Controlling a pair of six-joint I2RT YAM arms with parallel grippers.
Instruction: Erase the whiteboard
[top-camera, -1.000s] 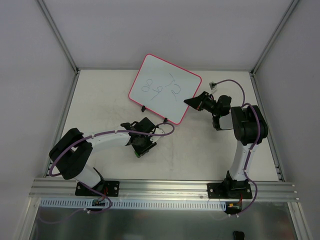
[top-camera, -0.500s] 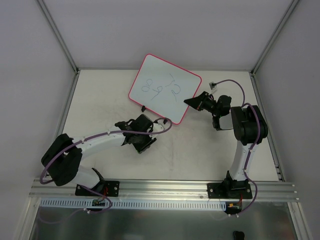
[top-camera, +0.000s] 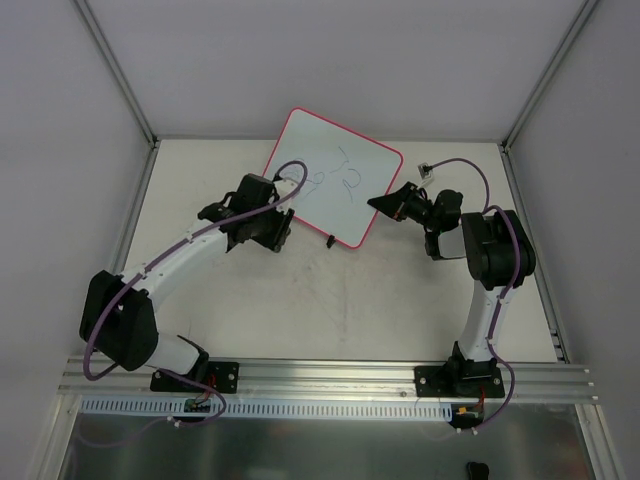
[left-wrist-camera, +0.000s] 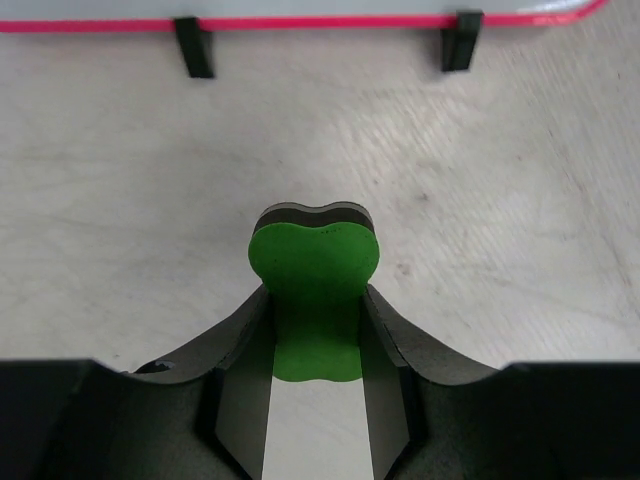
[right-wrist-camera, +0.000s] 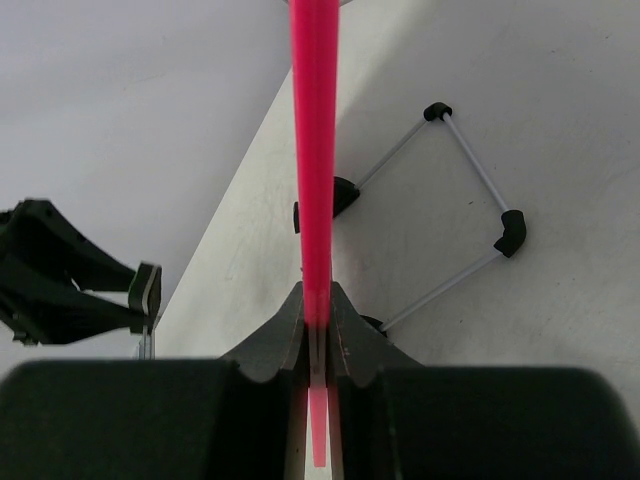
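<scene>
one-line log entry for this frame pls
left gripper shut on green eraser | right gripper shut on whiteboard edge | eraser short of board | numerals unerased

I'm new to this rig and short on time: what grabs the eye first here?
The pink-framed whiteboard at the table's far middle, dark numerals on it. The right gripper is shut on its right edge, and the left gripper holds a green eraser by its near edge.

The left arm (top-camera: 170, 265) stretches forward in a long bow, the left claw (left-wrist-camera: 315, 300) pinched shut on a green eraser (left-wrist-camera: 315, 262) — the right arm (top-camera: 490, 290) stands bent, the right claw (right-wrist-camera: 316, 300) clamped on the whiteboard (right-wrist-camera: 314, 150) edge.
</scene>
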